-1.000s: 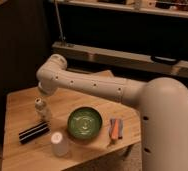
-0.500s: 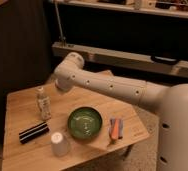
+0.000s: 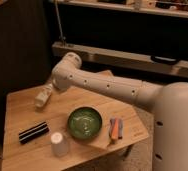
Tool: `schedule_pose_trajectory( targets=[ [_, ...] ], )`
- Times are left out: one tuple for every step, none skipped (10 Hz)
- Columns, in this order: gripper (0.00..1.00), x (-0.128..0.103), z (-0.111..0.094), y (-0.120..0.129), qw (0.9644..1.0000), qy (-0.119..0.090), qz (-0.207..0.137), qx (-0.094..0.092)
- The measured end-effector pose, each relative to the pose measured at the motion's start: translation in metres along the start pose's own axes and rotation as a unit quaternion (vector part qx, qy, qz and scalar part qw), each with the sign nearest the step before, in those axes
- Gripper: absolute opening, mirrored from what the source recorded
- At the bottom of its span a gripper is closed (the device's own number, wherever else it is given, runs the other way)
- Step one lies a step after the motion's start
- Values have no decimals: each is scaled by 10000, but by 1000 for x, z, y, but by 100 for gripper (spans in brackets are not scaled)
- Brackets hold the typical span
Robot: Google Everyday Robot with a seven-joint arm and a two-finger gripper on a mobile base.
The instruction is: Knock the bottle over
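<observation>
The bottle (image 3: 43, 96) is tipped hard over near the left edge of the surface (image 3: 17, 155), its base pointing down and left, its cap end toward my arm. It sits in the far left part of the surface, well apart from everything else there. Whether it already lies flat on the wood or is caught mid-fall I cannot say for sure; it reads as leaning steeply, nearly down.

My gripper (image 3: 52, 88) is just behind the bottle's upper end, at the tip of my arm (image 3: 102, 85), which reaches in low across the far edge. I keep it there because a sideways shove needs no grasp. Whether the jaws are spread or pressed together I cannot tell; they are hidden behind my wrist, and whether they touch the bottle I cannot tell either.

The push goes leftward, I judge, away from the green bowl (image 3: 85, 122) at the middle, the white cup (image 3: 60, 143) near the front edge, the black bar (image 3: 33, 133) by the front left, and the orange and blue packet (image 3: 116, 128) near the right corner. None of these is in the bottle's path, so only it should go down.
</observation>
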Motion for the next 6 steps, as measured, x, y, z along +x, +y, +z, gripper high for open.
schedule_pose_trajectory(
  targets=[
    [8,0,0,0,10000,0,4,0],
    [16,0,0,0,10000,1,5,-2],
    [25,0,0,0,10000,-1,2,3],
    [37,0,0,0,10000,-1,3,2],
    [46,0,0,0,10000,0,4,1],
    [55,0,0,0,10000,0,2,3]
  ],
)
